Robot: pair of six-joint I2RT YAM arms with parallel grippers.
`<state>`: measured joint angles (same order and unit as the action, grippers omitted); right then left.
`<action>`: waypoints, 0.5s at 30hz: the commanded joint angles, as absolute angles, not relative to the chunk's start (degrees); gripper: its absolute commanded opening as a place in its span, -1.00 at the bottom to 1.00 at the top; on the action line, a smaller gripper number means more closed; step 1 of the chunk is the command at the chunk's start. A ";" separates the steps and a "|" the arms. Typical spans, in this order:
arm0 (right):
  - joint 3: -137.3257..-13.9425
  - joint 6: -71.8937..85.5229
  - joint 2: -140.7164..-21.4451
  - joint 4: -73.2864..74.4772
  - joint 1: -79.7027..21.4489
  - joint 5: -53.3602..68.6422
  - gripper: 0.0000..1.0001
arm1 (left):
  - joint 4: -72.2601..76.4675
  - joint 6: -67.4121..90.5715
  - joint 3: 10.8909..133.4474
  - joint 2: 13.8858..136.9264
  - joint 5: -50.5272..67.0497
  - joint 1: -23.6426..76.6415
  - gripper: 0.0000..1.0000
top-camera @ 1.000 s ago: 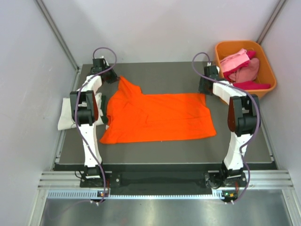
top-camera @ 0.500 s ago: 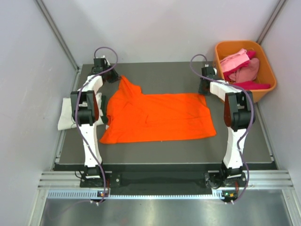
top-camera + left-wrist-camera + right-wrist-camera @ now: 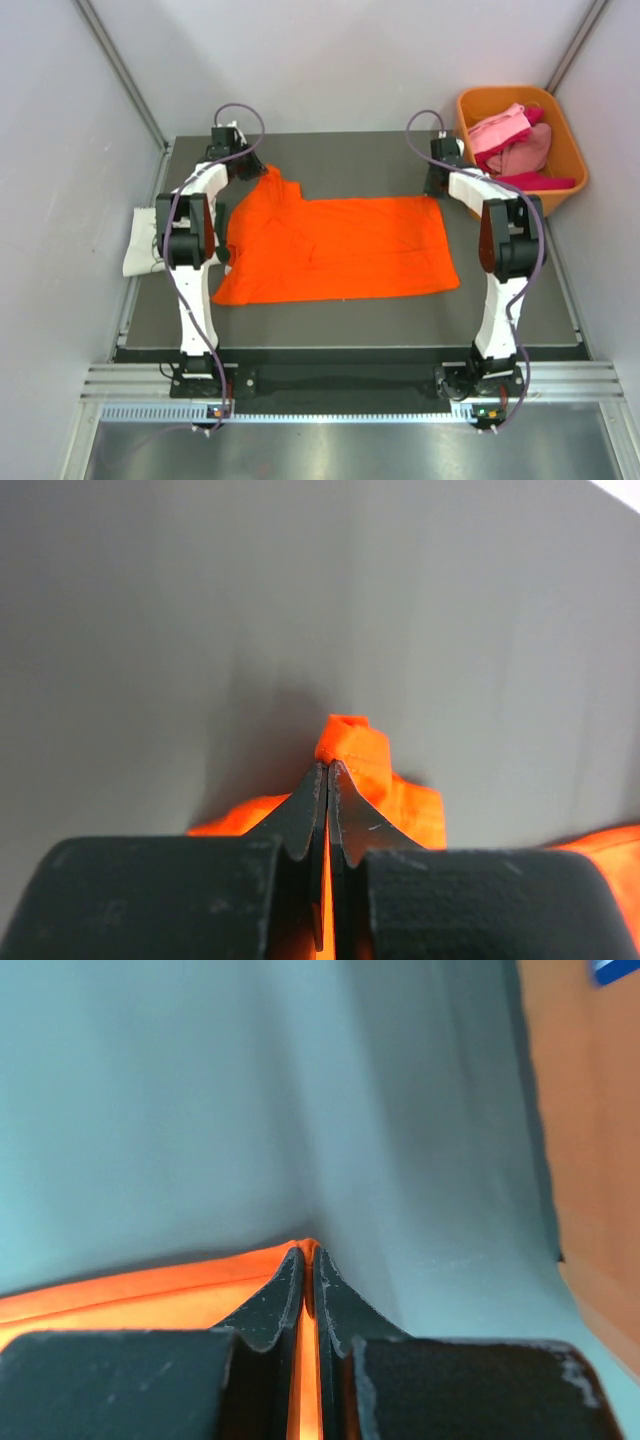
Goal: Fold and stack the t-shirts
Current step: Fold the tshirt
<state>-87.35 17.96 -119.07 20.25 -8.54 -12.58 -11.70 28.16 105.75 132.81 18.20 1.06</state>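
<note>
Evidently the step in hand is the first fold of the orange t-shirt (image 3: 335,250). From above, it lies spread across the middle of the desk (image 3: 340,325). The left fingers (image 3: 260,172) sit at its 11 o'clock corner, which rises in a small peak. The right fingers (image 3: 437,188) sit at its 1 o'clock corner. A white t-shirt (image 3: 140,245) lies at 9 o'clock off the desk edge, and the bin (image 3: 570,150) at 2 o'clock holds pink and red t-shirts (image 3: 510,140).

On the left wrist camera, the left fingers (image 3: 322,785) are pressed together with a bunched tip of the orange t-shirt (image 3: 365,755) pinched between them, poking out toward 12 o'clock.

On the right wrist camera, the right fingers (image 3: 300,1265) are likewise closed tight on the edge of the orange t-shirt (image 3: 130,1295), which runs off toward 9 o'clock. The bin (image 3: 590,1160) wall stands at 3 o'clock.

Both far corners look secured. The next move probably calls for lifting them together and carrying them evenly toward 6 o'clock, keeping the cloth taut between the arms so the fold lands square.
</note>
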 commanded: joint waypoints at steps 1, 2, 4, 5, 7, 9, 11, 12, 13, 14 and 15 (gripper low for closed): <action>-86.84 16.88 -112.60 19.42 -9.49 -12.22 -1.00 | -8.44 25.49 103.98 125.51 16.88 1.93 -1.00; -86.14 16.96 -112.15 19.34 -9.58 -11.87 -1.00 | -8.70 25.31 103.54 124.12 16.70 2.11 -1.00; -85.61 16.88 -111.27 19.51 -9.67 -10.82 -1.00 | -8.96 24.87 102.05 122.70 16.44 2.37 -1.00; -85.00 16.87 -110.49 19.77 -9.58 -10.38 -1.00 | -8.96 24.35 100.65 121.04 16.00 2.55 -1.00; -84.47 16.79 -109.17 20.04 -9.67 -9.41 -1.00 | -8.79 23.65 99.06 119.36 15.56 2.90 -1.00; -83.24 16.87 -108.11 20.21 -9.67 -8.88 -1.00 | -8.62 23.20 96.86 116.90 14.86 3.34 -1.00; -81.75 16.87 -106.53 20.21 -9.67 -8.09 -1.00 | -8.53 22.94 94.41 114.44 14.42 3.69 -1.00; -81.22 16.70 -106.00 20.30 -9.67 -7.82 -1.00 | -8.44 22.85 93.70 113.65 14.15 3.78 -1.00; -80.69 16.53 -105.04 20.30 -9.67 -7.47 -1.00 | -8.44 22.68 92.91 112.08 13.89 3.95 -1.00; -79.55 16.52 -104.51 20.30 -9.67 -7.47 -1.00 | -8.44 22.50 91.25 111.19 13.54 4.39 -1.00; -79.02 16.44 -104.07 20.30 -9.67 -7.38 -1.00 | -8.35 22.33 90.36 110.31 12.84 4.57 -1.00</action>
<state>-80.47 17.47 -108.33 20.86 -8.95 -8.67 -10.57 24.03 93.01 115.07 14.81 3.92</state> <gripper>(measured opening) 0.017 0.011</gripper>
